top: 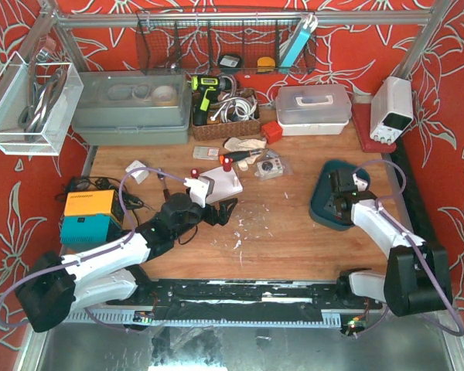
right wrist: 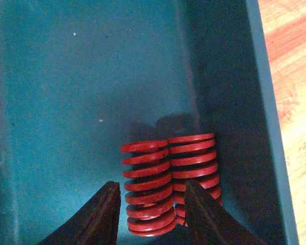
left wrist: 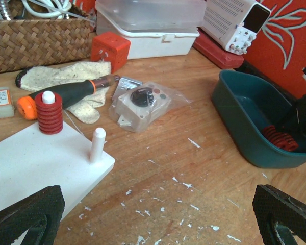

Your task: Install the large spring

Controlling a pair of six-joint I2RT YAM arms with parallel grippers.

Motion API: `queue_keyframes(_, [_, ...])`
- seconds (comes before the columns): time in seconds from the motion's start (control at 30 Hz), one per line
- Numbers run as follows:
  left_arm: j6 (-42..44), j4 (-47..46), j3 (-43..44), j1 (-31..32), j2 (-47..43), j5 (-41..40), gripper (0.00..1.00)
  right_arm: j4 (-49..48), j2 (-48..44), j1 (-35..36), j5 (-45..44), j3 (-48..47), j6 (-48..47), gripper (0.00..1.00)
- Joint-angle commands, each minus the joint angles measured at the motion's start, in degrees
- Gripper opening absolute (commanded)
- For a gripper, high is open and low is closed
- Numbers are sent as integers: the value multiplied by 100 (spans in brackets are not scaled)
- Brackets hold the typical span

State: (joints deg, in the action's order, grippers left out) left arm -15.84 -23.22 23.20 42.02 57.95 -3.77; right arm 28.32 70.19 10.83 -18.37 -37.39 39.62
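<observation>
Two large red springs lie side by side in the teal bin [right wrist: 66, 92]. My right gripper [right wrist: 152, 184] is open inside the bin and straddles the left spring [right wrist: 145, 178]; the right spring [right wrist: 196, 158] lies just past the right finger [right wrist: 204, 214]. The white base plate [left wrist: 25, 163] carries a red spring on its far peg [left wrist: 49, 113] and a bare white peg [left wrist: 98, 144]. My left gripper [left wrist: 155, 204] is open and empty, well above the wood beside the plate's corner. In the top view the bin [top: 322, 205] is at the right and the plate [top: 226, 184] in the middle.
A bagged grey device [left wrist: 143, 104], an orange-handled screwdriver [left wrist: 71, 94] on a glove [left wrist: 66, 76] and an orange cube [left wrist: 109, 51] lie behind the plate. A wicker basket [left wrist: 35, 41], white box [left wrist: 153, 30] and power supply [top: 392, 108] stand at the back. An orange-teal box [top: 90, 216] stands at the left.
</observation>
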Motion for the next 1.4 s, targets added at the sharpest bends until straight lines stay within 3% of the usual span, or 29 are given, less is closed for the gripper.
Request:
queue_keyframes(0.0, [86,-151,79,43,-20,-36,100,-38,166,-48,-129,54,184,40])
queue_keyframes(0.63, [116,-217,82,61,189,-57,100,-641,1202,-48,199,50,224,45])
queue_keyframes(1.0, [142,-218,89,70,254,-122,100,-1394,719,-49,464,495,26,26])
queue_keyframes(1.37, [153,-218,113,78,303,-124,100,-1501,-513,-14,308,654,-31,16])
